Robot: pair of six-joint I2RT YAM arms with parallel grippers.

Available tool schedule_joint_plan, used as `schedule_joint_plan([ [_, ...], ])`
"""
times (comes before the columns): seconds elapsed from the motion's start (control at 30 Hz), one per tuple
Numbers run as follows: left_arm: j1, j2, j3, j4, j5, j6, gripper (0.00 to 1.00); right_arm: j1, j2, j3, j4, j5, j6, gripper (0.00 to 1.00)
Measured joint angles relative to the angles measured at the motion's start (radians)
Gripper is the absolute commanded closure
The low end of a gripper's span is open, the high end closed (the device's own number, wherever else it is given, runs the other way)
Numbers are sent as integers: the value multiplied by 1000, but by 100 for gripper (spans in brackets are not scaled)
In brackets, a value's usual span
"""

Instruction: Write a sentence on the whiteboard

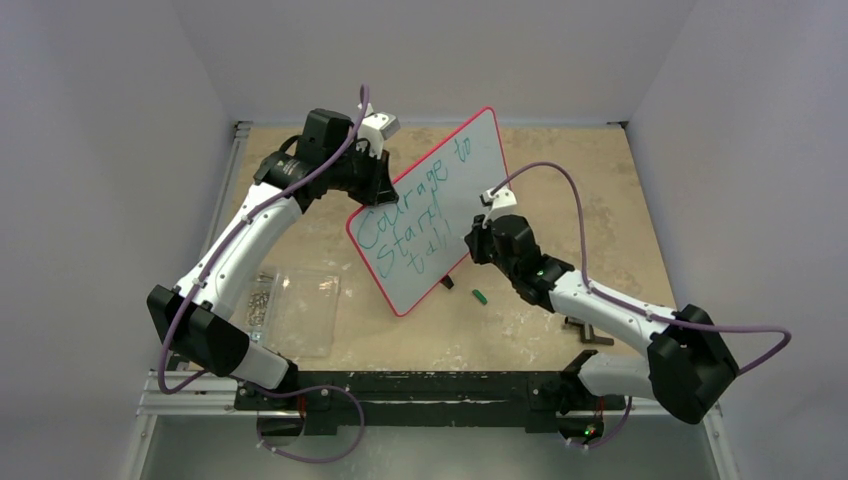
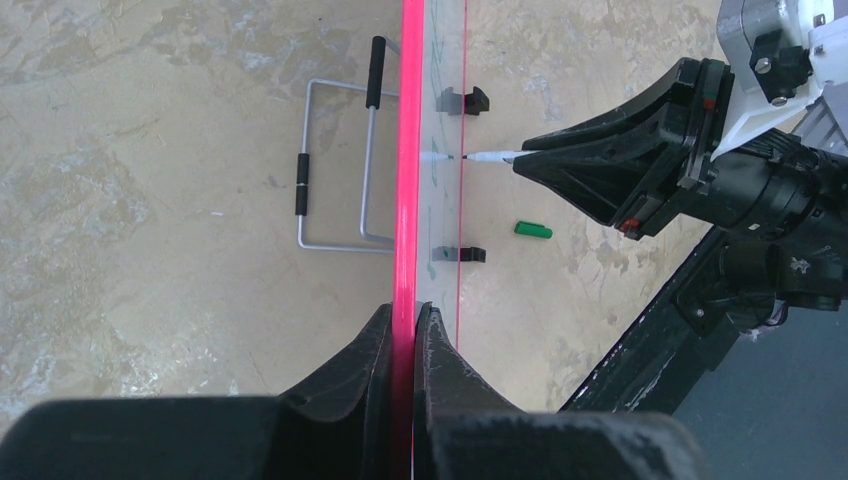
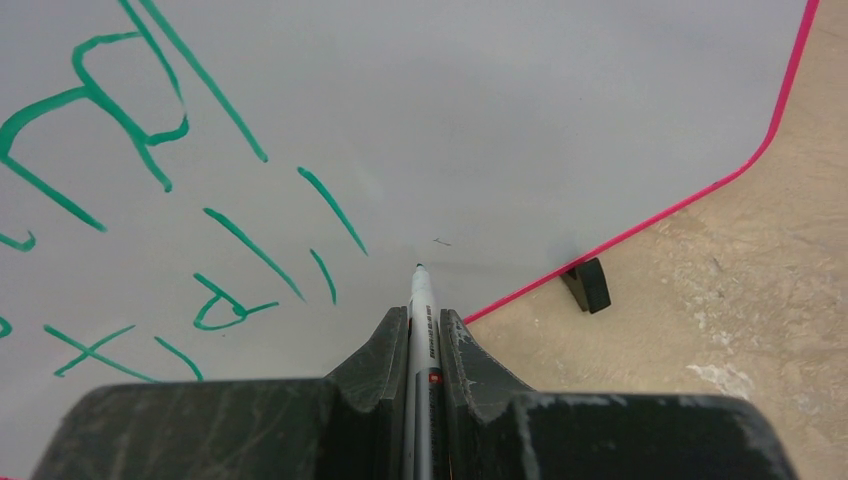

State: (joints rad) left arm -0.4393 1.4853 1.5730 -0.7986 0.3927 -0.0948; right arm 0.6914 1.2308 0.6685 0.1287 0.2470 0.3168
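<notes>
The whiteboard, white with a red-pink rim, stands tilted on small black feet in the middle of the table. The sentence in teal-green marker reads "Courage to start", with a few more strokes below it. My left gripper is shut on the board's red rim at its upper left edge. My right gripper is shut on a grey marker. The marker's tip points at the bare lower right part of the board, at or just off the surface.
A green marker cap lies on the table in front of the board. A clear plastic box with small screws beside it sits front left. A wire stand lies behind the board. A dark bracket lies front right.
</notes>
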Motion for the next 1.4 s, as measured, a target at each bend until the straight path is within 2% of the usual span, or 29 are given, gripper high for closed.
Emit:
schedule_joint_plan([
  [1.03, 0, -1, 0, 0, -2, 0, 100, -24, 12, 36, 23, -14, 0, 100],
  [1.4, 0, -1, 0, 0, -2, 0, 100, -25, -198, 27, 67, -28, 0, 100],
])
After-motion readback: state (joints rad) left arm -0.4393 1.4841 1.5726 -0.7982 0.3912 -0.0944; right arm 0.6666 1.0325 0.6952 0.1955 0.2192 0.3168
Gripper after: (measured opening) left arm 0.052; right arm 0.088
